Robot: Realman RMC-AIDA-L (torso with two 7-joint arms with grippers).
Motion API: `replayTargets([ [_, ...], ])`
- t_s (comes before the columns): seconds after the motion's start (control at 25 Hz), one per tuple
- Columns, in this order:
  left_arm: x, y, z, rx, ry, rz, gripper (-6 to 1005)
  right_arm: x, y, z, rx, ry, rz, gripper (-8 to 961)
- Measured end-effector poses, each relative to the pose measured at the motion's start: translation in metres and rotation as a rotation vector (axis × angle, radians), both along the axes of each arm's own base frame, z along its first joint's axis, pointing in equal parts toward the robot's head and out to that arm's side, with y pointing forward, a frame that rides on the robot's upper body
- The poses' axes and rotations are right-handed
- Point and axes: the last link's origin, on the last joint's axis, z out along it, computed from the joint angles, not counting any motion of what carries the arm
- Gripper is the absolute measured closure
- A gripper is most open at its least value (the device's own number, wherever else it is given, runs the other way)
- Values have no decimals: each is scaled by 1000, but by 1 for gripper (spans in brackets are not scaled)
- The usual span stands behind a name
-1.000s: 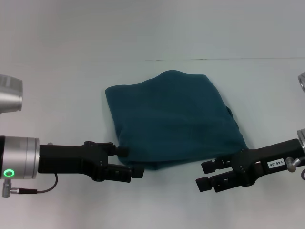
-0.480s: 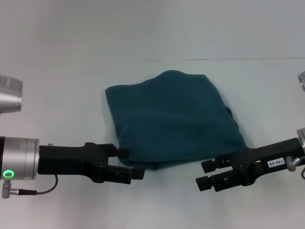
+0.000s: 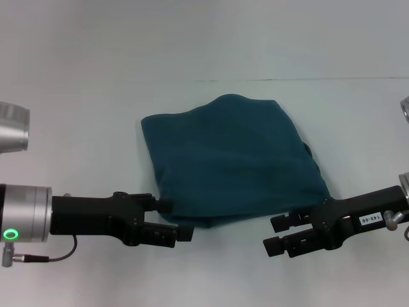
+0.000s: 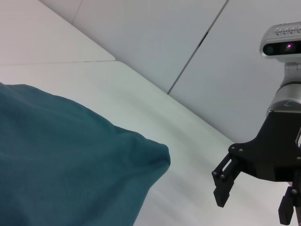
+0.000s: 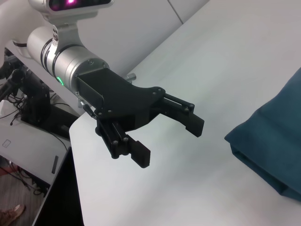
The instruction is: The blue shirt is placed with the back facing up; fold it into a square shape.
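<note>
White tabletop (image 3: 96,115) bears the folded dark teal-blue fabric shirt (image 3: 230,160); left gripper (image 3: 172,219) and right gripper (image 3: 276,233), both spread empty, flank its near edge

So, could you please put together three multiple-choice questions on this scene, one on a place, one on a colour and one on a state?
1. Where does the blue shirt lie?
A. On the white table, beyond both grippers
B. Hanging from the left gripper
C. On the floor

2. What colour is the shirt?
A. Red
B. Dark teal-blue
C. Yellow

3. What state are the left gripper and the right gripper in?
A. Both shut on the shirt
B. One holds a sleeve
C. Both open and empty

Answers:
1 A: the head view shows the folded shirt flat on the table, farther out than both grippers.
2 B: every view shows the same plain teal-blue fabric.
3 C: the fingers of each gripper stand apart with nothing between them, as the wrist views confirm.
</note>
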Motion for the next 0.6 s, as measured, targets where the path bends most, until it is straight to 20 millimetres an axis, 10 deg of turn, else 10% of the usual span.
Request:
replayTargets([
  [0.6, 0, 0, 0, -1, -1, -1, 64, 0, 0, 0, 0, 0, -1, 146],
])
